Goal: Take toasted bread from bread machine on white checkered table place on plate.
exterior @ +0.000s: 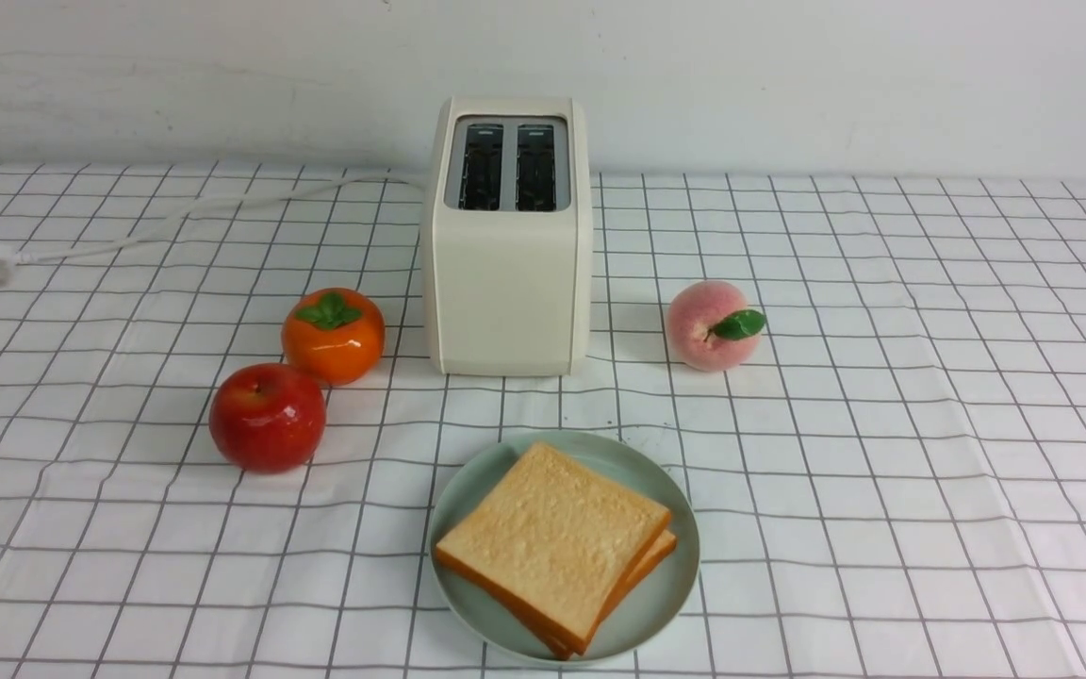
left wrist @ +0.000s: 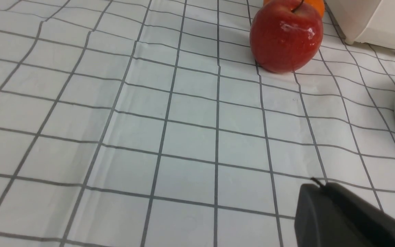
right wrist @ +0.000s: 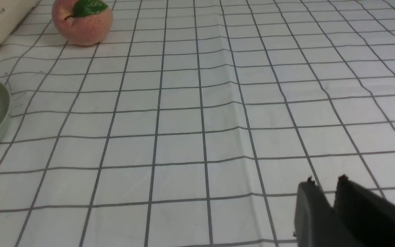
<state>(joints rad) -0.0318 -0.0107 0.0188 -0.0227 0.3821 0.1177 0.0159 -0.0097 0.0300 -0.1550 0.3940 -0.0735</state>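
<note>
Right gripper [right wrist: 324,183] hangs over bare cloth off to the plate's right, its black jaws a sliver apart and holding nothing. Left gripper [left wrist: 315,187] is pinched together near the glossy red apple [left wrist: 286,36], also empty. Looks like both are parked clear because the job's done: the 2 slices of toasted bread [exterior: 557,547], golden with orange-brown crusts, lie stacked on the mint plate [exterior: 666,599] by the white checkered table's [exterior: 929,453] front edge. The boxy cream bread machine [exterior: 508,283] near the back edge shows 2 dark empty slots.
</note>
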